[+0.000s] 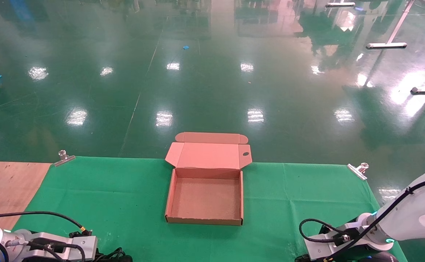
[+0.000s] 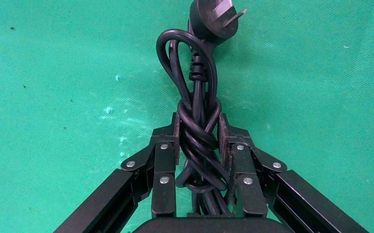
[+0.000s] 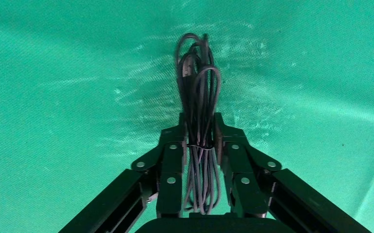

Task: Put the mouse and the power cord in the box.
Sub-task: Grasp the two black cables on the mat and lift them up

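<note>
Now, left gripper (image 2: 198,141) clamped on the power cord (image 2: 197,121), right gripper (image 3: 199,141) pinching the mouse (image 3: 198,126) cable bundle — box (image 1: 205,218) open (lid back) on green cloth (image 1: 107,196).

Green cloth (image 1: 125,196) clipped by two metal clamps (image 1: 64,157) over wooden tabletop (image 1: 5,185).

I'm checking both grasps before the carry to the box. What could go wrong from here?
1. The left gripper pinches the power cord mid-bundle; its plug and loops hang free and may snag the box wall.
2. The right gripper holds only the mouse's thin cable; it might slip, or the mouse may swing.
</note>
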